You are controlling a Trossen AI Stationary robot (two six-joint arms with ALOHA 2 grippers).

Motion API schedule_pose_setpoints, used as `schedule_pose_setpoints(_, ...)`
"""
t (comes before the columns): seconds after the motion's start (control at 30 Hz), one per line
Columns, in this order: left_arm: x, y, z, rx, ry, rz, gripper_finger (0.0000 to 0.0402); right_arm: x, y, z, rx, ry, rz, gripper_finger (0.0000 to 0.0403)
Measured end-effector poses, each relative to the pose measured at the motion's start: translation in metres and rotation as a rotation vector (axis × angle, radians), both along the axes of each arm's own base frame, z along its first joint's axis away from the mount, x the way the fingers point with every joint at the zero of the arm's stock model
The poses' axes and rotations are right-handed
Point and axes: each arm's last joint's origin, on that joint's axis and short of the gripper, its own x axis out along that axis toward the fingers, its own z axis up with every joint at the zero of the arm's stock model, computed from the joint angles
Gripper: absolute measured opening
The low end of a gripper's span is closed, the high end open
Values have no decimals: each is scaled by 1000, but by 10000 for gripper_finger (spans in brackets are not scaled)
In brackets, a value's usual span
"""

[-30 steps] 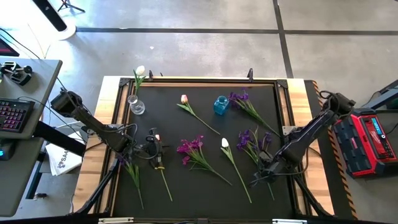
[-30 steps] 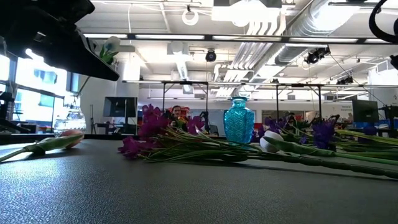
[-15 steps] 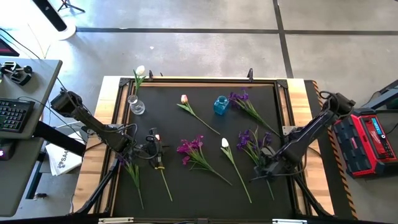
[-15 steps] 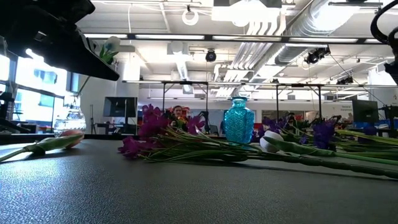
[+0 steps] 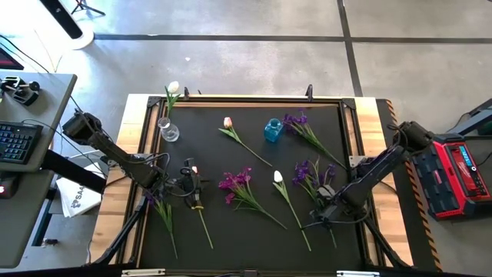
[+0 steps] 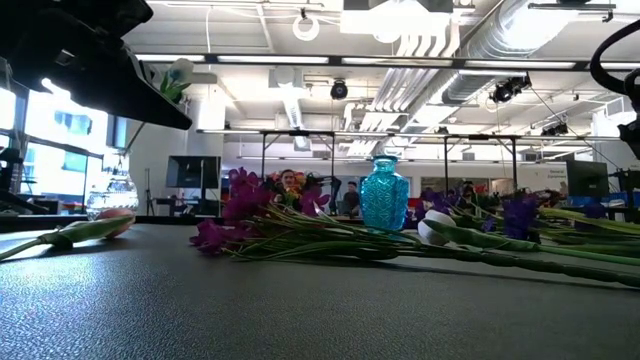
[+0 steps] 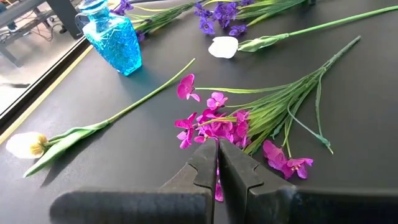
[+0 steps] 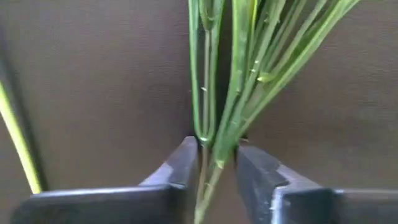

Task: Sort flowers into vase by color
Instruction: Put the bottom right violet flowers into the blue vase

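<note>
Sorting has barely begun: the flowers point(image 5: 246, 185) lie scattered on the worktop point(image 5: 254, 231). Right end effector point(image 8: 214, 163) is nearly closed around purple flower stems point(image 8: 239, 93) (not lifted). Left end effector point(image 7: 217, 163), closed and empty, waits near magenta blossoms point(image 7: 214, 124).

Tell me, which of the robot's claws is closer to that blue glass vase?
Left. The left gripper sits diagonally off the blue vase, its fingers shut; the right gripper is farther off, closed on purple flower stems.
</note>
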Motion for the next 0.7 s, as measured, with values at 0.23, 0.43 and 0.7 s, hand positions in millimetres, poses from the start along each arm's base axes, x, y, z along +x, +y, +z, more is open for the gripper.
schedule_pose_setpoints(0.23,0,0,0,-14,-5,7,3,1,-3,24,-33,-182,9,10)
schedule_pose_setpoints(0.43,0,0,0,-19,-2,1,3,9,-7,68,-186,-496,84,3)
schedule_pose_setpoints(0.7,0,0,0,-22,-4,2,3,31,-18,95,-735,-926,358,1)
